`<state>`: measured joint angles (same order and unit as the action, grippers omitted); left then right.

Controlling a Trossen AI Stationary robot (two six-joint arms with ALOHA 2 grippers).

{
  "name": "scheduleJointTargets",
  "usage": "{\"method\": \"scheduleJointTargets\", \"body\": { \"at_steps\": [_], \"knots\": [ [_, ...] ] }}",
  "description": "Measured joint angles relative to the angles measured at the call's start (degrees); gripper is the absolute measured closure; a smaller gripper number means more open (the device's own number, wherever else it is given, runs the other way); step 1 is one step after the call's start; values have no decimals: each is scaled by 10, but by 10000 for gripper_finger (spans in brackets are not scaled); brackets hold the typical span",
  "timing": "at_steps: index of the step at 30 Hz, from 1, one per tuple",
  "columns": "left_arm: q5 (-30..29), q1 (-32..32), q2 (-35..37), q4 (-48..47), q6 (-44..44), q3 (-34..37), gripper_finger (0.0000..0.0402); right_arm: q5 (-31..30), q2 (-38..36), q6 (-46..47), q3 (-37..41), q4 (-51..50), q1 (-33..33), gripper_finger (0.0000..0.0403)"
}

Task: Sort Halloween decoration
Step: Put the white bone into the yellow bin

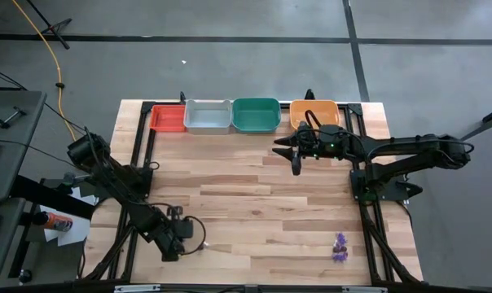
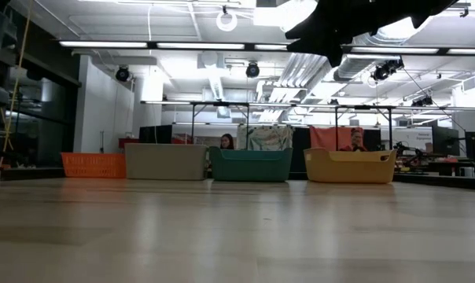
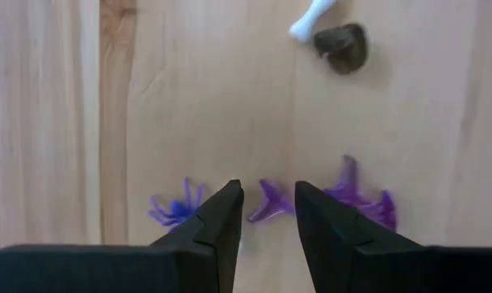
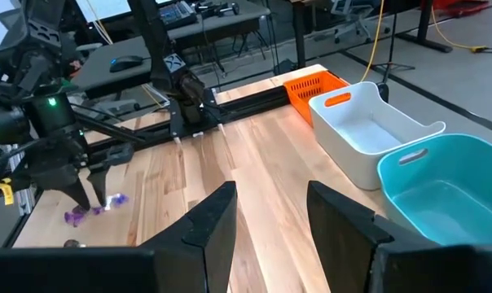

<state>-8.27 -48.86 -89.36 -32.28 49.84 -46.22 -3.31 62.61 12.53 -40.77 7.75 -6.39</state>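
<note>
Purple trinkets (image 3: pixel 270 202) lie on the table (image 3: pixel 197 98) under the left gripper (image 3: pixel 268 191). One sits in the narrow gap between its parted fingers, which grasp nothing. More lie at either side, a spidery one (image 3: pixel 174 208) among them. The left wrist view shows a whitish bone-shaped piece (image 3: pixel 311 18) beside a dark lump (image 3: pixel 342 47) a little farther on. The high view alone shows a second purple cluster (image 1: pixel 339 248) near the table's front right corner. The right gripper (image 4: pixel 270 195) hangs released and empty, fingers apart, near the row of red tray (image 1: pixel 167 118), grey tray (image 1: pixel 207 116), green tray (image 1: pixel 256 115) and orange tray (image 1: pixel 314 111).
</note>
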Motion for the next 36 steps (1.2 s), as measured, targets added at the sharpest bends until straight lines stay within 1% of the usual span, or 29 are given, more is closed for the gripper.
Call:
{"method": "scheduleJointTargets", "body": {
  "at_steps": [7,10,18,23,27,29,32,36],
  "knots": [
    [3,1,-1,-2,-1,16,311,0,0,0,0,0,0,258],
    [2,1,0,-3,-20,16,312,0,0,0,0,0,0,258],
    [5,6,7,-9,-19,16,312,0,0,0,0,0,0,258],
    [5,21,63,-37,-20,16,312,0,0,0,0,0,0,258],
    [-28,24,120,-94,-3,16,312,0,0,0,0,0,0,258],
    [-35,22,139,-96,11,28,312,0,0,0,0,-1,0,258],
    [-12,17,151,-69,15,55,312,0,0,0,0,-1,0,258],
    [51,11,148,12,46,95,312,0,0,0,0,-2,0,258]
  ]
}}
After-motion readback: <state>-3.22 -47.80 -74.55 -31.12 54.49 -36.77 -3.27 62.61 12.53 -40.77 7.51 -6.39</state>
